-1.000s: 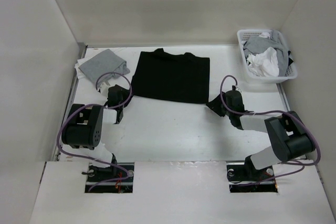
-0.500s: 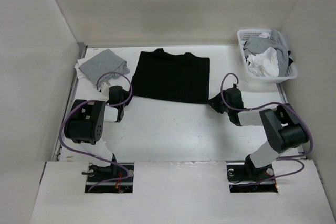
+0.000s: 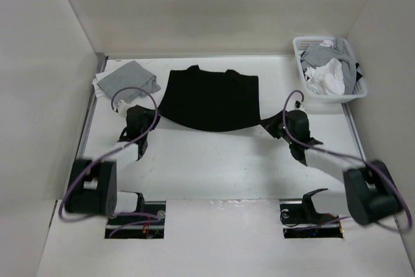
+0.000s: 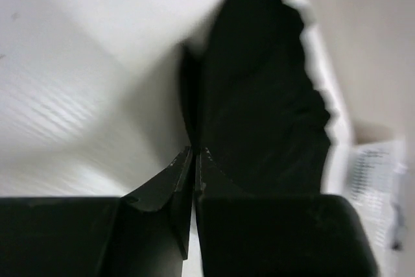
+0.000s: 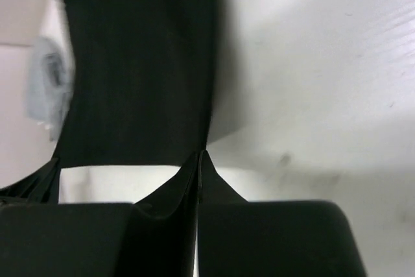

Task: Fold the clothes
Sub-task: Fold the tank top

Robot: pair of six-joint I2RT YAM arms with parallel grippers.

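Left tool point(image 4: 194, 152) and right tool point(image 5: 198, 155) are pinching tank top point(image 3: 211, 95) corners; should be lifting level, keeping fabric between them taut.

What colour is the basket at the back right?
The basket is white, clearest from the top camera.

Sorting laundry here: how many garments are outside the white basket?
2: the black fabric tank top mid-table, and a folded light grey garment at the far left corner; others may hide beneath it.
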